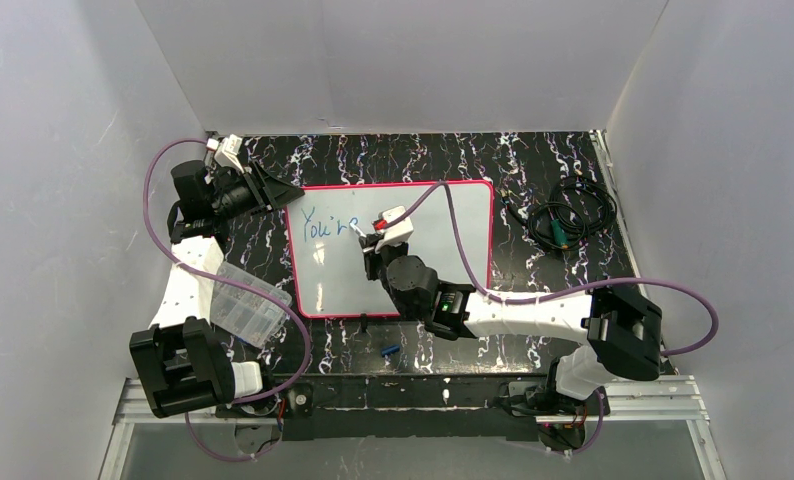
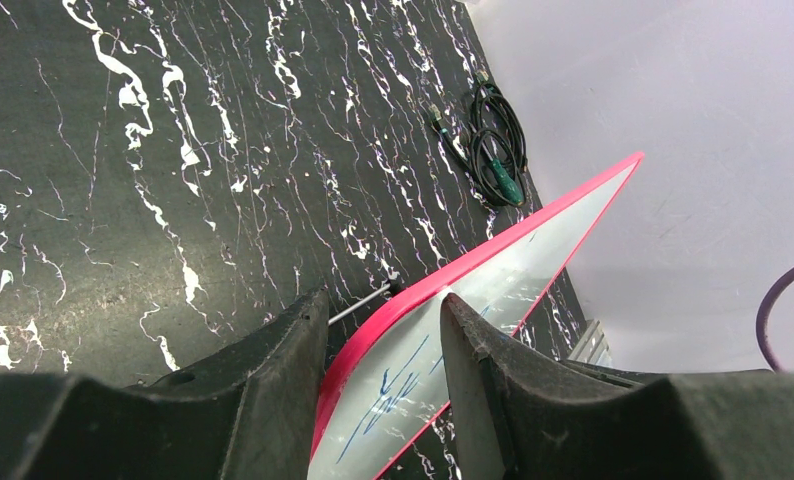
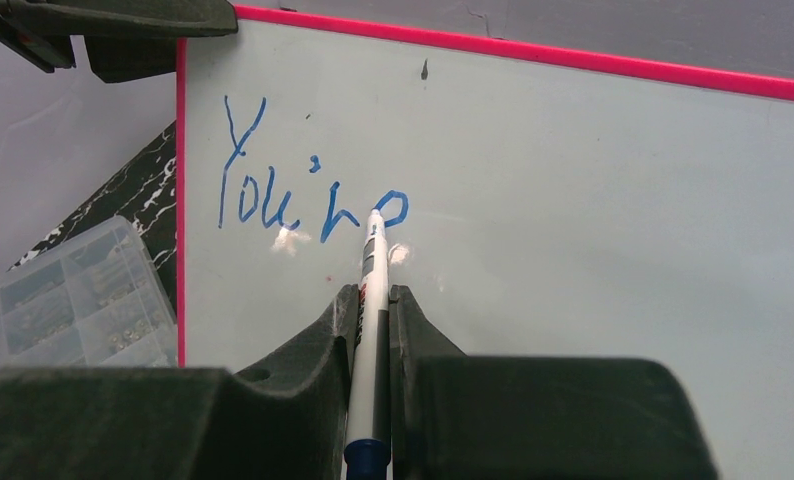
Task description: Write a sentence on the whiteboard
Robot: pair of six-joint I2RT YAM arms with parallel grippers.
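Observation:
The whiteboard (image 1: 423, 270) is held tilted up off the black marbled table, pink-red frame all round. Blue handwriting (image 1: 328, 222) at its upper left reads "You're". My right gripper (image 1: 375, 248) is in front of the board and shut on a white marker (image 3: 371, 280) with a blue end. The marker tip touches the last letter of the writing (image 3: 273, 195). My left gripper (image 1: 291, 190) is at the board's upper left corner. In the left wrist view the gripper (image 2: 383, 310) has the board's framed corner (image 2: 563, 225) wedged between its fingers, with blue strokes (image 2: 413, 375) showing.
A small clear plastic box (image 1: 241, 305) stands left of the board, beside the left arm. A coiled black cable (image 1: 568, 212) lies at the back right. A small blue cap (image 1: 390, 349) lies below the board. White walls close in three sides.

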